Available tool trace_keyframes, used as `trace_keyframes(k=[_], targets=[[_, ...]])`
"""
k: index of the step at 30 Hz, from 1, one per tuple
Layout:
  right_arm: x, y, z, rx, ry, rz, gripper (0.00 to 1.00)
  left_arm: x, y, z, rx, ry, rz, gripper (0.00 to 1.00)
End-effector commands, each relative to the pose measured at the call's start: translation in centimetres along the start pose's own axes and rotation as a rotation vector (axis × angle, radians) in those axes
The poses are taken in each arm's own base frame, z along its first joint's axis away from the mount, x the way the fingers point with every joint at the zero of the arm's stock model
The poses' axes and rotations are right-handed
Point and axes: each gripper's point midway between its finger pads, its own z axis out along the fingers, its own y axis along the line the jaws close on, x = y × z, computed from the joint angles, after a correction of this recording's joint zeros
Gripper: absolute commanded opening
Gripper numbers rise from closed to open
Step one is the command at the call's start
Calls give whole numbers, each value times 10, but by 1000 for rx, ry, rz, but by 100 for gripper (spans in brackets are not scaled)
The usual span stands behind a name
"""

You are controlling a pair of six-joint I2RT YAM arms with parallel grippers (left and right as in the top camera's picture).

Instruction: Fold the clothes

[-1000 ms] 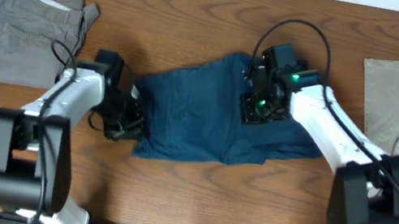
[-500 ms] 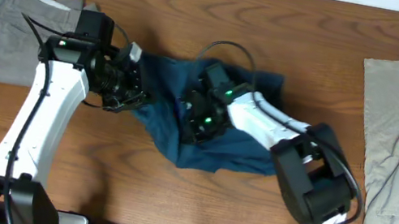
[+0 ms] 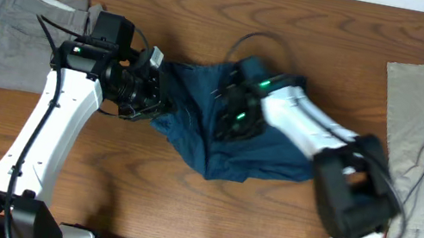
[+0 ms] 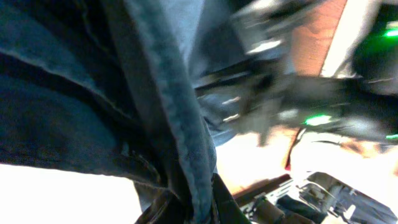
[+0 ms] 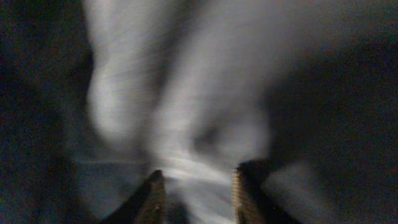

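The dark navy-blue cloth shorts (image 3: pixel 271 157) lie bunched at the centre of the wooden worktop (image 3: pixel 215 1). My left gripper (image 3: pixel 148 97) is clamped on their left edge. My right gripper (image 3: pixel 229 124) hovers mid-cloth, fingers (image 5: pixel 154 193) parted, holding nothing. I recommend tensioning the left edge and flattening wrinkles before creasing.

The left gripper (image 3: pixel 149 96) is swinging up from the near-left of the table, dragging the left edge of the navy shorts (image 3: pixel 263 150) with it. The pair is bunching from a flat spread into a narrower heap. The right gripper (image 3: pixel 229 124) is sliding from the shorts' right half toward their middle, its fingers now parting.
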Motion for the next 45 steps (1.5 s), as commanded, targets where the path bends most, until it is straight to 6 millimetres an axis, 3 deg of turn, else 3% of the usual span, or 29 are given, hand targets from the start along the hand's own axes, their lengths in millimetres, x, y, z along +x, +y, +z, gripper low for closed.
trace_keyframes(k=[1,4,6,10,14,18,23,28,30,33,36,40,41,45], targets=[[-26,-42,-62,168,-161,44,39,-3,-4,-5,-15,-27,31,6],[-21,-73,-77,233,-160,96,37,0,-8,-2,-14,-19,49,6],[-12,-89,-76,254,-129,119,36,1,-12,1,-9,-18,69,7],[11,-117,-63,305,-59,181,31,2,-25,7,7,-23,107,6],[30,-128,-39,306,3,203,30,6,-45,18,33,-23,160,6],[43,-131,-18,305,26,233,26,17,-77,32,79,-22,241,6],[57,-121,2,306,50,214,25,41,-125,55,156,-19,401,7],[62,-108,10,308,69,186,26,51,-126,86,66,-19,367,8],[62,-106,11,308,71,181,26,54,-124,96,55,3,359,17],[63,-106,11,309,71,201,27,57,-128,109,74,29,372,17],[63,-106,11,309,73,209,28,58,-139,115,129,43,395,17],[64,-107,7,313,77,224,36,54,-146,114,155,24,410,36],[63,-109,2,323,73,239,38,53,-148,114,161,19,414,43],[45,-127,-42,396,1,304,44,52,-154,110,191,8,478,45]])
